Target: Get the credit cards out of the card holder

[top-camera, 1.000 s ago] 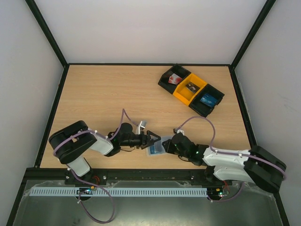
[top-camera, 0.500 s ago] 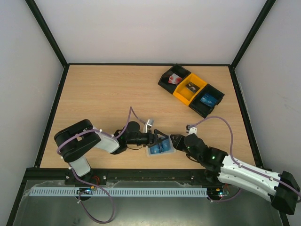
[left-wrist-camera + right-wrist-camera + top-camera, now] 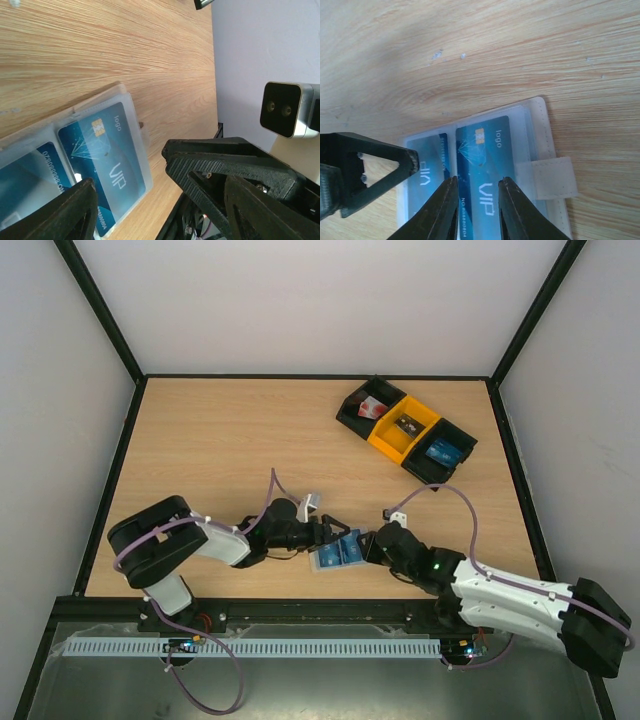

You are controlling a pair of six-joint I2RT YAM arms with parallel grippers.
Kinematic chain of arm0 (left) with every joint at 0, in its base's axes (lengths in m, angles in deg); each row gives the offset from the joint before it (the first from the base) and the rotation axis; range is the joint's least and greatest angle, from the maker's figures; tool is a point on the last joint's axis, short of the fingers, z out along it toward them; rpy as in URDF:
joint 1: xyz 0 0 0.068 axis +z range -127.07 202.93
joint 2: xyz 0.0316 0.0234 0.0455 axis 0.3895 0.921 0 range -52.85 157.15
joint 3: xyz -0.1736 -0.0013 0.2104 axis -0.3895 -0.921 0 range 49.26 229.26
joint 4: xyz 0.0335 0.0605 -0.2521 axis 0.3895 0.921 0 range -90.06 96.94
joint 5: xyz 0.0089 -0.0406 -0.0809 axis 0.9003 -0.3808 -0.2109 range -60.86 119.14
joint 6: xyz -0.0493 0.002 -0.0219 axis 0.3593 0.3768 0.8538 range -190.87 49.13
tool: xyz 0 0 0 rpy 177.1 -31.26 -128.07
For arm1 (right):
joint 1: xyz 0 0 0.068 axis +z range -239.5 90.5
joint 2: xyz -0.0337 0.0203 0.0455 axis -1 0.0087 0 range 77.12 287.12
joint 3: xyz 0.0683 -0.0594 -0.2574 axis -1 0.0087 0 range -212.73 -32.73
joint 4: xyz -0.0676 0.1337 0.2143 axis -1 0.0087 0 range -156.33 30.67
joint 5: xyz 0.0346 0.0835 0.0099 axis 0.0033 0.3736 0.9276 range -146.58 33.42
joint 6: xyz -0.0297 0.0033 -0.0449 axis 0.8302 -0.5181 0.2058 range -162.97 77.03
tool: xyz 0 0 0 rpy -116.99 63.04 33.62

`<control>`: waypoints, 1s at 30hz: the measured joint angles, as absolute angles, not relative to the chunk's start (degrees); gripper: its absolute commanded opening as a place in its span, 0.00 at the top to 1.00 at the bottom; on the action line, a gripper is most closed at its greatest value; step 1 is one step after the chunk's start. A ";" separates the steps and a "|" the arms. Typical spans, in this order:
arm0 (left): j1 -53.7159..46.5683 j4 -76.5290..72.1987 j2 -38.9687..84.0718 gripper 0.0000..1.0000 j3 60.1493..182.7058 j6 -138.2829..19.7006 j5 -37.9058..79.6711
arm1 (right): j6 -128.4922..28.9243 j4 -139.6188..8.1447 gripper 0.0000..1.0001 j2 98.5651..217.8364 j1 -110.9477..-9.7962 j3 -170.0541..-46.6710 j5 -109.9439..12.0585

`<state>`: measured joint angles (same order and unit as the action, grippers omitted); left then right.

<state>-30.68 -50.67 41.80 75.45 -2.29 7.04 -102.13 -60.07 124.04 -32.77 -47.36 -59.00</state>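
One card holder (image 3: pixel 536 129) with two credit cards (image 3: pixel 481 150) inside; three bins (image 3: pixel 384 441) on table, two black, one yellow.

The pale wooden desk (image 3: pixel 230 440) carries a row of three bins (image 3: pixel 405 430), black, yellow, black, at about two o'clock. The card holder (image 3: pixel 338 551) lies open at six o'clock, seemingly flat on the wood.

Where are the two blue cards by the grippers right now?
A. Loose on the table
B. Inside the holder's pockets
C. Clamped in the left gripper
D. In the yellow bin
B: the right wrist view shows both cards lying side by side under the clear plastic of the holder.
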 measured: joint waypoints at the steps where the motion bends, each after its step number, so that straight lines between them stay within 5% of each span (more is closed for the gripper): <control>1: -30.68 -50.65 41.95 0.30 75.43 -2.29 7.34 | -101.99 -60.44 0.77 124.95 -32.77 -47.36 -59.00; 21: -30.02 -52.33 46.30 0.36 74.40 -1.44 8.28 | -101.73 -69.21 0.88 134.53 -32.79 -44.08 -58.47; 30: -30.02 -53.95 48.57 0.50 74.86 -1.53 8.19 | -102.43 -71.70 0.89 134.46 -32.79 -42.79 -58.21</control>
<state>-30.02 -53.95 48.57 74.86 -1.53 8.19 -102.43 -71.70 134.46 -32.79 -42.79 -58.21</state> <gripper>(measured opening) 0.539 0.109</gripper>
